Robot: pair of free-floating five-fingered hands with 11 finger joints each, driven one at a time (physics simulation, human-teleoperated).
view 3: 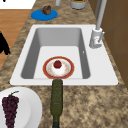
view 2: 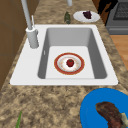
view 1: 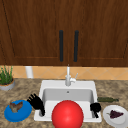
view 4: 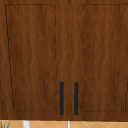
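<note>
My left hand (view 1: 36,102) hovers at the sink's left front corner, open with fingers spread, between the blue plate (view 1: 18,111) and the basin. My right hand (view 1: 95,108) hangs at the basin's right front corner, fingers curled, holding nothing; it appears in the left side view as the dark right hand (view 2: 107,6) past the grape plate. A hand (view 3: 3,46) shows at the left edge of the right side view, off the counter's front. A red-rimmed plate (view 2: 58,67) with a small red fruit (view 2: 70,62) lies in the sink (view 1: 45,86). A big red round shape (view 1: 67,115) fills the low middle front.
The blue plate carries a brown piece of meat (view 1: 16,106). A white plate (view 1: 110,119) with dark grapes (view 1: 115,114) lies right of the sink, a dark green bottle (view 3: 56,100) beside it. A faucet (view 1: 68,77), a potted plant (view 1: 6,80) and closed wall cabinet doors (view 4: 32,57) are behind.
</note>
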